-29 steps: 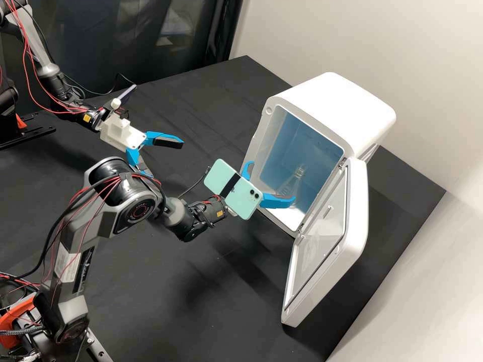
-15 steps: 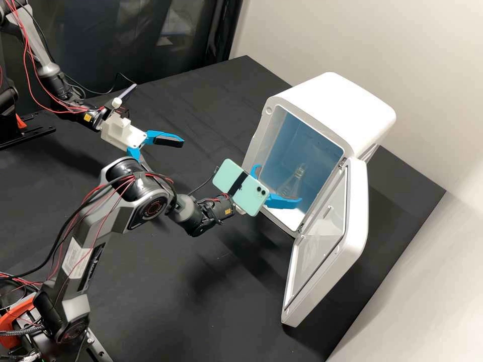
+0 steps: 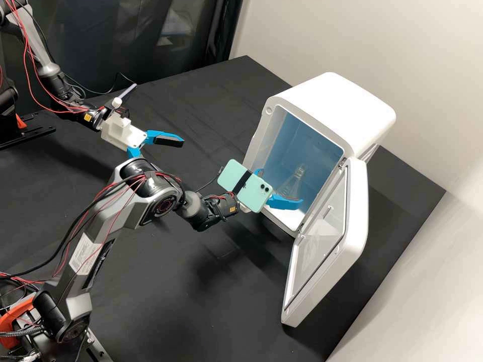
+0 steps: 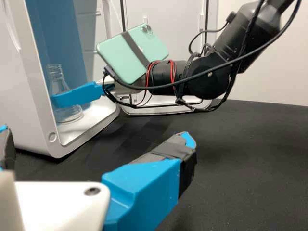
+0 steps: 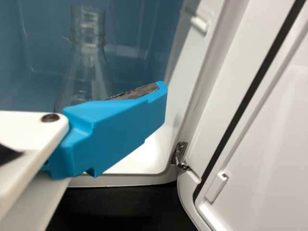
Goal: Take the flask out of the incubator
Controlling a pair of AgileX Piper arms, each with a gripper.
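A clear glass flask (image 3: 293, 181) stands upright on the floor of the white incubator (image 3: 332, 100), against its blue inner wall. The incubator door (image 3: 329, 236) hangs wide open. My right gripper (image 3: 274, 189) is open at the incubator's mouth, its blue fingers (image 5: 115, 125) just inside the opening, short of the flask (image 5: 86, 62) and not touching it. A mint-green phone (image 3: 245, 185) is strapped to that wrist. My left gripper (image 3: 151, 144) hangs open and holds nothing, above the bench well to the left. From there the flask (image 4: 60, 94) shows behind one right finger (image 4: 77, 94).
The open door stands to the right of the opening, its hinge (image 5: 180, 156) close beside my right finger. The black bench (image 3: 201, 281) spreads in front. A white wall rises behind the incubator, and red cables run along both arms.
My right arm has pushed forward, carrying its open fingers from the incubator's front edge into the opening, closer to the flask. The left arm has barely shifted.
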